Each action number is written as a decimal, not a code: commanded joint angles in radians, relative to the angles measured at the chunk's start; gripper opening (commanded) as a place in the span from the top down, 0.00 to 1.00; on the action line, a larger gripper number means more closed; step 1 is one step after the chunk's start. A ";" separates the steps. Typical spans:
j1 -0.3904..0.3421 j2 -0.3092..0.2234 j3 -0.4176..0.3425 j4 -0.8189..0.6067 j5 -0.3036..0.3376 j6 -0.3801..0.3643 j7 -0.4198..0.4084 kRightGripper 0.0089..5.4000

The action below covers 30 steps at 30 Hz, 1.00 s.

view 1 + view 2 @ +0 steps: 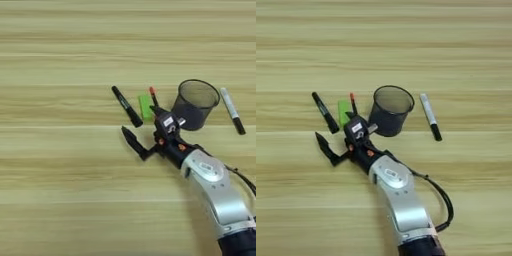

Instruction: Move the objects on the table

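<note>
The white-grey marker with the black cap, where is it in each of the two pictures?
Left eye view: the white-grey marker lies near the right edge, just above the middle.
Right eye view: the same marker lies right of centre, well away from the edge.
Shared landmark: the black mesh cup stands to the marker's left in both views.
</note>
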 commanded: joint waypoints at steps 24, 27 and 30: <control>-0.131 0.039 0.022 0.201 -0.010 -0.066 0.016 0.01; -0.152 0.040 0.007 0.241 -0.009 -0.078 0.004 0.01; -0.180 0.042 -0.018 0.291 -0.010 -0.092 -0.019 0.01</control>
